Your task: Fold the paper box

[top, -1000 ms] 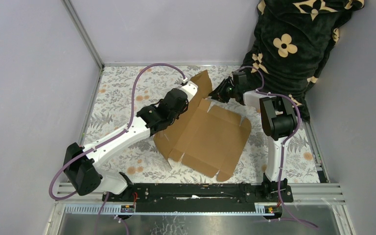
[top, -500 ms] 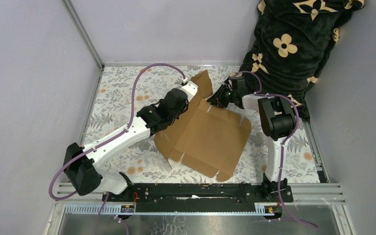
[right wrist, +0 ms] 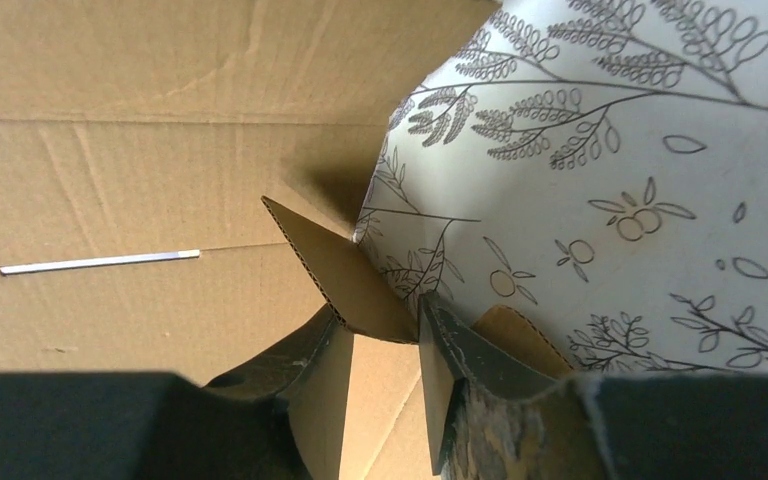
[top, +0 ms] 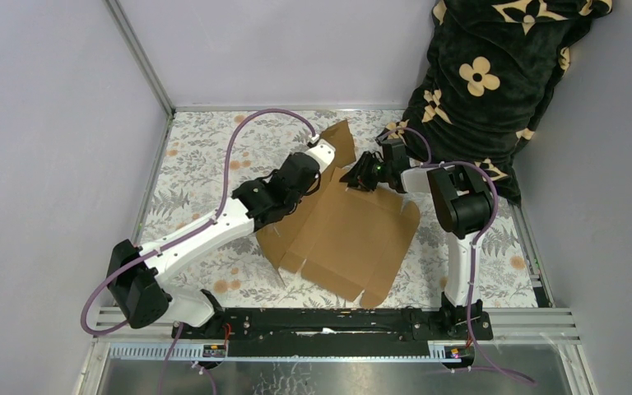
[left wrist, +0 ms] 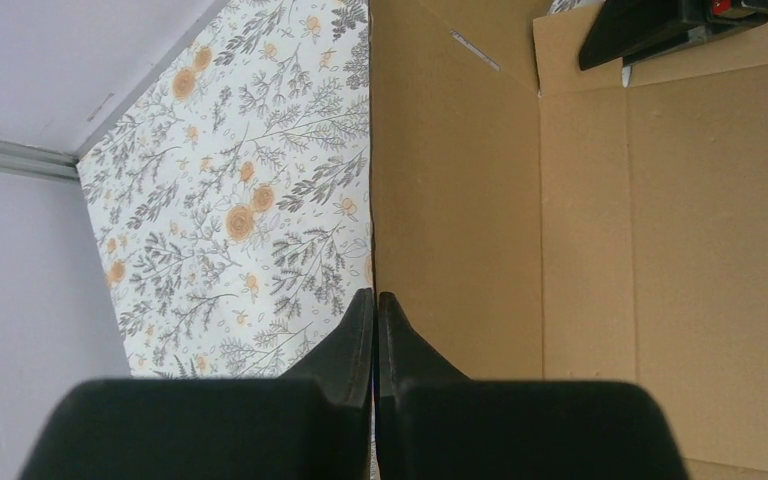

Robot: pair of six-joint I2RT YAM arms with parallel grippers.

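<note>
The paper box [top: 354, 234] is a brown cardboard sheet lying mostly flat on the floral table cover. Its back-left flap [top: 341, 140] stands raised. My left gripper [top: 327, 158] is shut, and the flap's edge [left wrist: 371, 200] runs straight into its closed tips [left wrist: 373, 295]. My right gripper [top: 350, 175] hangs low over the sheet's back edge. Its jaws [right wrist: 380, 315] stand partly open, and a small cardboard tab [right wrist: 345, 280] lies tilted across the two fingertips, touching both. The right fingers [left wrist: 650, 25] also show at the top of the left wrist view.
A black blanket with beige flowers [top: 494, 74] is heaped in the back right corner. Grey walls close in the floral table cover [top: 206, 156] on the left, back and right. A black rail [top: 337, 325] runs along the near edge.
My right gripper has moved left and nearer along the box's back edge, onto the tab. The sheet's right part has shifted slightly. The left gripper stays shut on the flap.
</note>
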